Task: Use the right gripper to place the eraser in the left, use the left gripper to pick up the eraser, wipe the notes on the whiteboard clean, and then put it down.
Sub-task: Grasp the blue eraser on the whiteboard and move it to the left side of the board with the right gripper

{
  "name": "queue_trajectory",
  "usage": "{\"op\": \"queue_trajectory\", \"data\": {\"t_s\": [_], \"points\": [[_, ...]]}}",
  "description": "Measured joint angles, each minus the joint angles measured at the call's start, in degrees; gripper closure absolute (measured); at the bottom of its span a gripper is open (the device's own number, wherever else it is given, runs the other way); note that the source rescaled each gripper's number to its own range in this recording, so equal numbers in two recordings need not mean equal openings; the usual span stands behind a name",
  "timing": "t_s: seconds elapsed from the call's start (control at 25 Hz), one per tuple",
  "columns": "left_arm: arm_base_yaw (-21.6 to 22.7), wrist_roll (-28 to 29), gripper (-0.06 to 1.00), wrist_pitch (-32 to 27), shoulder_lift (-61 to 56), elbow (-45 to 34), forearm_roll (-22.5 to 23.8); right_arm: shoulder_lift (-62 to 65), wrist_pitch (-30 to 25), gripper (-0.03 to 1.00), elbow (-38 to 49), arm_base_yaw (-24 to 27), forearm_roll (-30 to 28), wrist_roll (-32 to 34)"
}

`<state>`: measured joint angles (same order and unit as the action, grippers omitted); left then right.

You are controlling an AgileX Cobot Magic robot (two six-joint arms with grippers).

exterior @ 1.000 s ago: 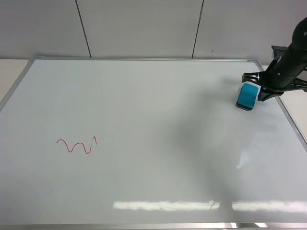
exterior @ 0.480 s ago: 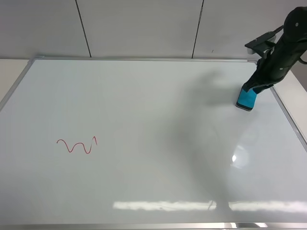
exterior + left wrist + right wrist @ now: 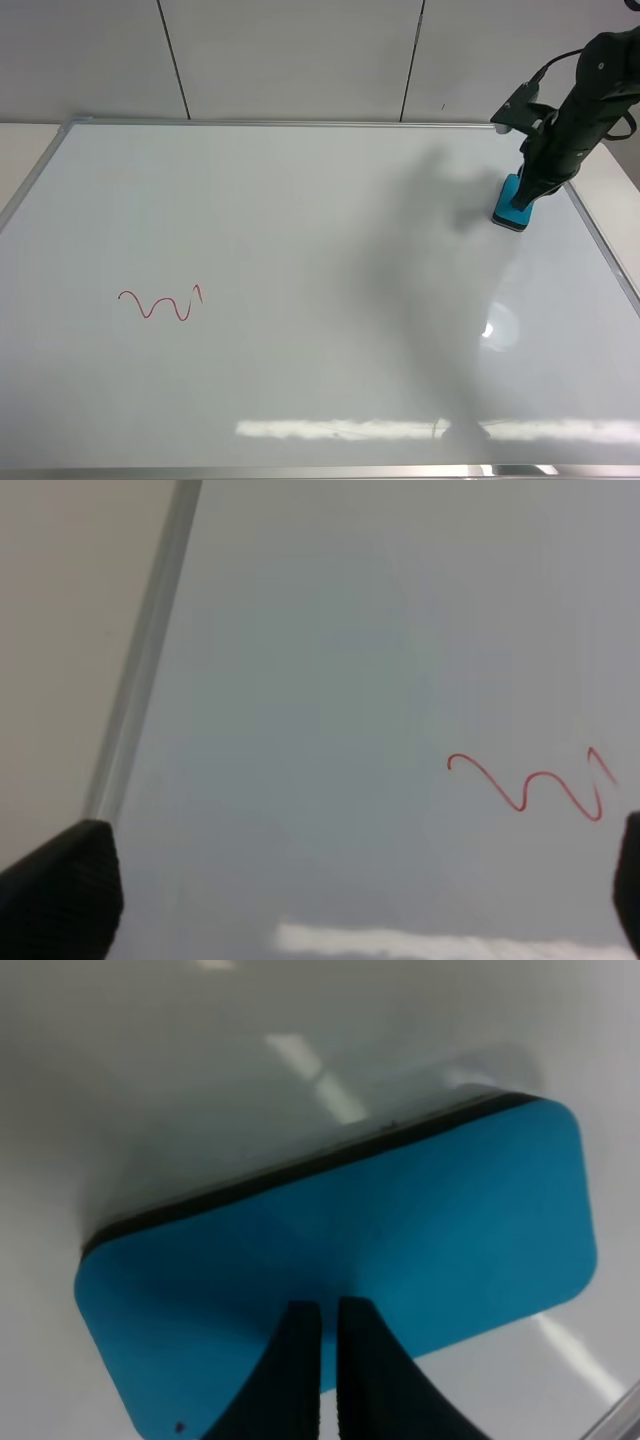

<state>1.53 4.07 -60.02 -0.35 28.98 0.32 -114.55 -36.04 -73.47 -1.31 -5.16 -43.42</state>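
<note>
eraser (image 3: 514, 205) is sitting flat, felt side down, at the far right of the whiteboard (image 3: 300, 220), just inside the right rail of its frame. right gripper (image 3: 530, 190) is standing over it, close to vertical. Right wrist view: both fingers (image 3: 300, 1360) are pinched together with only a sliver between them. The tips are pressing on the turquoise top face, not wrapping the sides. So the claw is closed and gripping nothing.

I'm reading that as a push/slide setup, not a lift. Pressing down and dragging left should work on a glossy board.

notes (image 3: 160, 303) are lying near-left, well apart from the eraser, unwiped.

left gripper (image 3: 345, 880) isn't showing in the high view. Its wrist cam is looking at the squiggle, with fingertips at opposite picture edges, so it's spread wide and empty. It's probably hovering there to receive the eraser close to the marks.
</note>
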Motion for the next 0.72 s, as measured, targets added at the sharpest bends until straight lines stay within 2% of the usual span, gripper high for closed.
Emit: {"op": "queue_trajectory", "data": {"t_s": [0.16, 0.36, 0.48, 0.72], "points": [[0.00, 0.00, -0.05, 0.00, 0.00, 0.00, 0.00, -1.20, 0.11, 0.96, -0.09, 0.00, 0.98, 2.03], [0.00, 0.00, -0.05, 0.00, 0.00, 0.00, 0.00, -2.17, 1.77, 0.97, -0.63, -0.68, 5.58, 9.90], [0.00, 0.00, -0.05, 0.00, 0.00, 0.00, 0.00, -2.97, 3.76, 0.97, -0.80, -2.36, 11.52, 15.36], [0.00, 0.00, -0.05, 0.00, 0.00, 0.00, 0.00, -4.61, 7.46, 0.97, -1.26, -7.74, 23.63, 30.55]]}}
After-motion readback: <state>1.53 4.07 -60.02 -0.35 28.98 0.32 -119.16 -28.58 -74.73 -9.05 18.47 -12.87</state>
